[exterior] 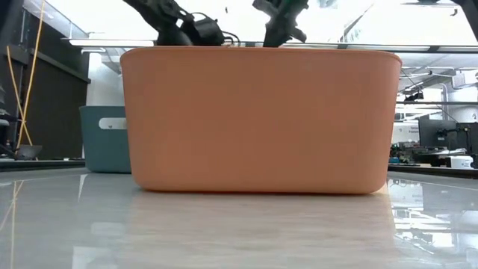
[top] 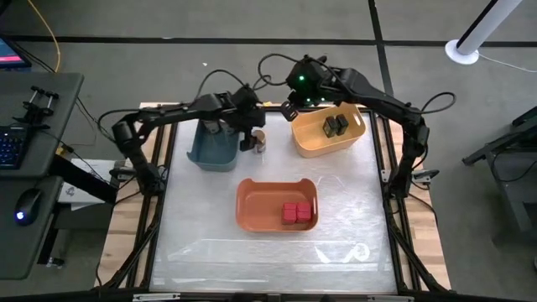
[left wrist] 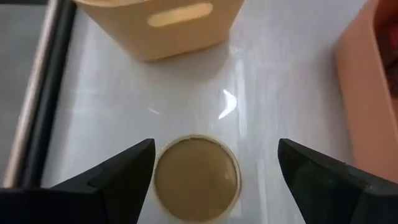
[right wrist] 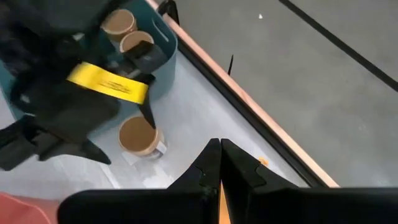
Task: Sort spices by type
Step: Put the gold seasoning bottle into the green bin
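Note:
A round jar with a tan lid (left wrist: 196,177) (top: 259,141) stands upright on the table between the blue bin (top: 214,149) and the yellow bin (top: 329,132). My left gripper (left wrist: 216,148) (top: 251,138) is open above it, slanting down, with one finger on either side of the lid and apart from it. My right gripper (right wrist: 219,163) (top: 291,111) is shut and holds nothing, raised near the yellow bin's far left corner. Two more tan-lidded jars (right wrist: 127,32) stand in the blue bin. Two dark containers (top: 335,126) are in the yellow bin, and red tins (top: 295,213) in the orange bin (top: 252,205).
The orange bin stands at the table's middle and fills the low view (exterior: 261,119); the blue bin (exterior: 104,138) shows behind it. The near half of the table (top: 268,252) is bare, glossy sheet. The table's far rail (right wrist: 261,112) runs close behind the jar.

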